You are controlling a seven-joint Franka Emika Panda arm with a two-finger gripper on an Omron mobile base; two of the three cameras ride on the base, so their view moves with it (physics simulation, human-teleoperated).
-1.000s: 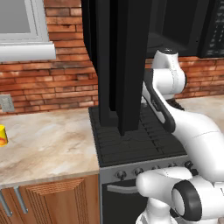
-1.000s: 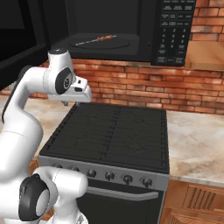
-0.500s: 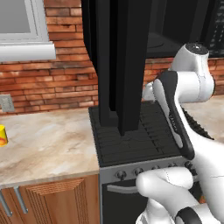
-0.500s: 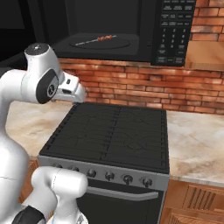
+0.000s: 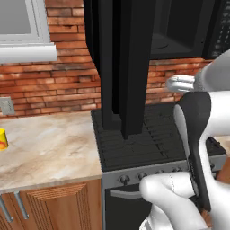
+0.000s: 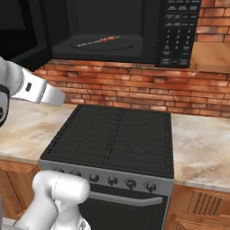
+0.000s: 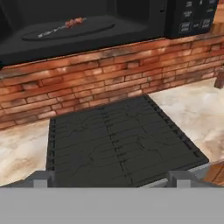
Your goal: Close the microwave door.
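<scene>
We see the microwave door swung wide open, standing edge-on toward us in the left base view as a tall black slab hanging out over the left part of the stove. Its long axis runs out from the microwave toward the robot, hinged at the microwave's left side. The cavity is exposed, with a skewer of food lying on the turntable plate, and the keypad strip sits at the right.

The relation that matters: we judge the door lies to the left of the arm and at the level of the hand. In the left base view the white wrist sits to the right of the door's inner face, well apart from it. To shut it, we think the hand must come round to the door's outer face and push it rightward toward the cavity.

In the hand view the hand looks across the stove grates toward the brick wall, the two fingertips set wide apart at the bottom. We read it as spread, holding nothing and touching nothing.
</scene>
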